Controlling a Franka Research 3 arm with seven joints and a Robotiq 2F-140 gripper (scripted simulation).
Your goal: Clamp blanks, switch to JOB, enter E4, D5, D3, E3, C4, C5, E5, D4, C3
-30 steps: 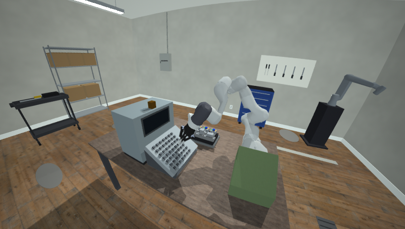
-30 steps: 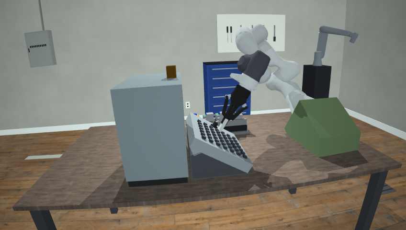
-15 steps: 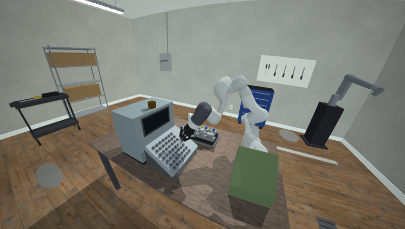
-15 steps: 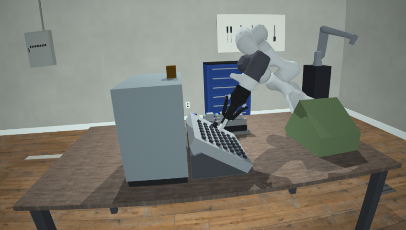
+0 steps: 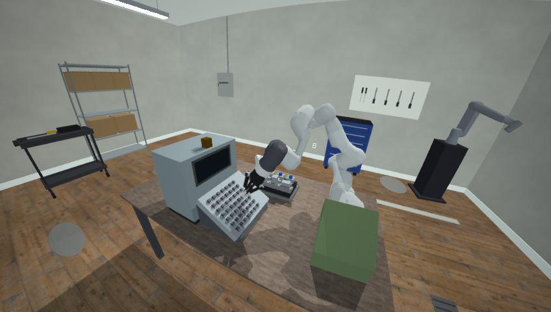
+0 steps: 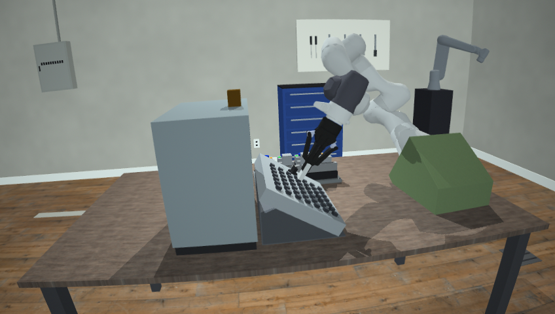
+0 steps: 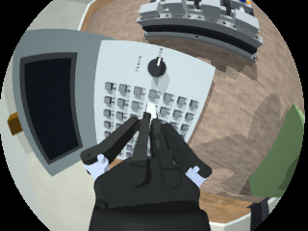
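From up high, I see the white arm [image 5: 305, 119] [image 6: 379, 85] bent over the worktop [image 5: 286, 239] [image 6: 116, 218] [image 7: 241, 91], its black claw [image 5: 247, 191] [image 6: 304, 171] [image 7: 149, 109] pointing down at the sloped keyboard [image 5: 206, 210] [image 6: 296, 224] [image 7: 115, 53]. The grey cabinet [image 5: 175, 173] [image 6: 206, 174] [image 7: 89, 72] stands just beside the keys, with an unlit-looking amber lamp [image 5: 206, 142] [image 6: 233, 97] [image 7: 15, 123] on top; the vise stations [image 5: 284, 189] [image 6: 324, 171] [image 7: 197, 29] sit behind the claw, and a green block [image 5: 345, 235] [image 6: 444, 174] [image 7: 284, 159] is well apart, nearer the arm's base. From the side, the claw leans tilted, its pale tips right at the keys; whether they touch one I can't tell. Some green lenses show at the stations. In the wrist view, the claw is closed with its fingers together, gripping nothing, over the upper key rows. Near it, the black selector [image 7: 157, 67] has its white mark toward JOB.
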